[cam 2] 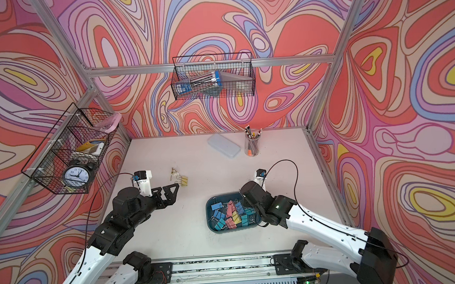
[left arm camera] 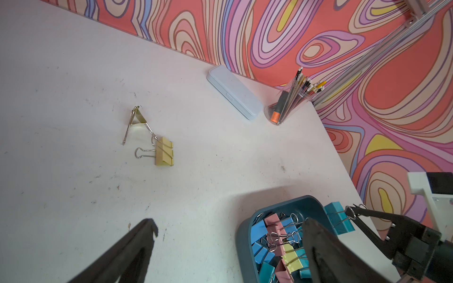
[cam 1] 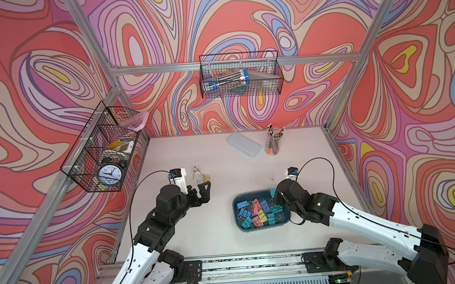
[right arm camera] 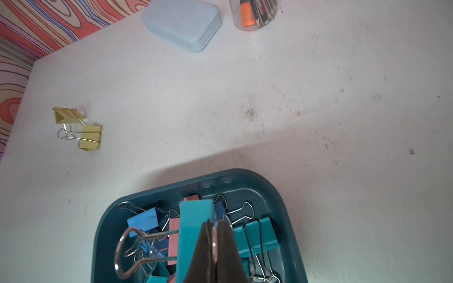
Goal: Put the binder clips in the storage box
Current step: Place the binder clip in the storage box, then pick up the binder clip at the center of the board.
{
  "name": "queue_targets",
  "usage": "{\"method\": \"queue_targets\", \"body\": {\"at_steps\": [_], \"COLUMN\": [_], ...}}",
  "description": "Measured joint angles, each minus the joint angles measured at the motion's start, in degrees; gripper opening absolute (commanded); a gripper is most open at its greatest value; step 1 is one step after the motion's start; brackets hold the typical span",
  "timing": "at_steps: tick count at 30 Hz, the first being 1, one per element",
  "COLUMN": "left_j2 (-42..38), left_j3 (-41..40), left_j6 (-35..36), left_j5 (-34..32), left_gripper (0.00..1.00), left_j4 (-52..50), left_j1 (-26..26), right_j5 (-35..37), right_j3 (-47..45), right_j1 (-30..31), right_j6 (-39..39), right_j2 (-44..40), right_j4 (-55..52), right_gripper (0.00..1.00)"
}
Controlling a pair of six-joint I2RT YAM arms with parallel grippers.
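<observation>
Left jaws stand wide apart and hold nothing. They hang above the white counter (cam 1: pixel 188 231), just on the near side of two pastel yellow binder clips (cam 1: pixel 205 177) with silver wire handles. These two lie out on the bare surface, well apart from the box. In the left wrist view the flat yellow clip (left arm camera: pixel 164 154) rests on its side, and the tipped yellow clip (left arm camera: pixel 139 120) beside it stands on an edge, one of its handles reaching the flat one's.

Right jaws are pinched shut on the wire handle of a teal binder clip (right arm camera: pixel 196 232). It hangs over the shallow dark teal plastic storage box (right arm camera: pixel 103 220); in both top views it sits by the box's far right corner (cam 1: pixel 272 191).

The box rests on the right half of the counter, its rim (cam 2: pixel 231 229) rounded at the corners. Inside it lies a loose heap of blue, pink, yellow and teal clips (cam 1: pixel 258 213), handles tangled together.

Along the far edge of the counter lie a pale blue flat lidded case (cam 1: pixel 244 144) and, just beside it, a clear cup of pencils (cam 1: pixel 274 144).
</observation>
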Motion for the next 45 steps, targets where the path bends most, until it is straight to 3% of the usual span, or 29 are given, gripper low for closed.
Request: {"method": "queue_targets", "body": {"at_steps": [13, 21, 23, 27, 30, 38, 45], "left_j2": [3.52, 11.74, 14.51, 20.06, 24.83, 38.82, 48.39], "left_j3": [-0.04, 1.81, 3.39, 6.58, 8.66, 12.74, 13.86], "left_j6": [-1.44, -2.93, -3.34, -3.76, -3.72, -2.40, -0.63], "left_j5": [-0.42, -2.86, -2.95, -1.97, -1.22, 0.63, 7.76], "left_gripper": [0.99, 0.97, 0.91, 0.64, 0.55, 0.51, 0.45], "left_j4": [-0.48, -2.75, -3.08, -2.93, -2.62, -0.11, 6.12], "left_j1": [0.00, 0.46, 1.27, 4.28, 6.45, 11.47, 16.20], "right_j5": [2.16, 0.98, 1.01, 1.46, 2.27, 2.64, 2.62], "right_j3": [-6.95, -7.28, -7.23, -5.29, -2.93, -0.57, -0.48], "right_j1": [-0.02, -0.02, 0.00, 0.00, -0.02, -0.02, 0.00], "right_j6": [4.15, 5.05, 5.01, 4.85, 4.66, 2.38, 0.92], "right_j2": [4.42, 4.70, 3.93, 0.72, -2.86, -10.34, -10.54], "right_j4": [2.99, 4.09, 3.69, 0.96, -0.85, -1.79, -3.08], "right_gripper": [0.00, 0.21, 0.24, 0.28, 0.31, 0.39, 0.42]}}
